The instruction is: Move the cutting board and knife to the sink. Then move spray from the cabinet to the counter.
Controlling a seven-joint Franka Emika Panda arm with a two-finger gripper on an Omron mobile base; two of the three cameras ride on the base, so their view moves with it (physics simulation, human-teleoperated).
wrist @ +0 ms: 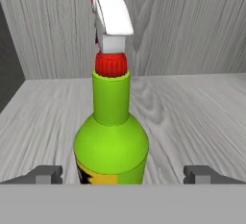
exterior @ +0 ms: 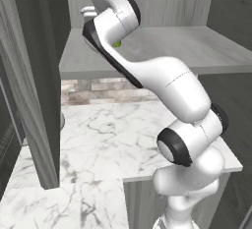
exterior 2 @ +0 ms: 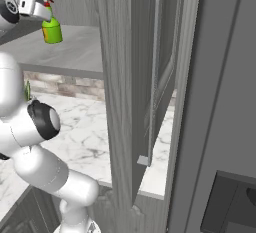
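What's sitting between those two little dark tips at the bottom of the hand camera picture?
The green spray bottle stands upright on the cabinet shelf, right between the open gripper tips, with a gap on each side. The hand view shows it.

Left base view: we look forward and down from behind the arm's left, over the tabletop (exterior: 98,139) to the cabinet (exterior: 162,2) shelf.
Right base view: we look from behind the arm's right, close against an open cabinet door (exterior 2: 125,87); beyond it we see that same shelf and tabletop, with the spray (exterior 2: 51,27) standing far off.
Hand view: we sit very near the spray, above the shelf, facing the cabinet's back panel.
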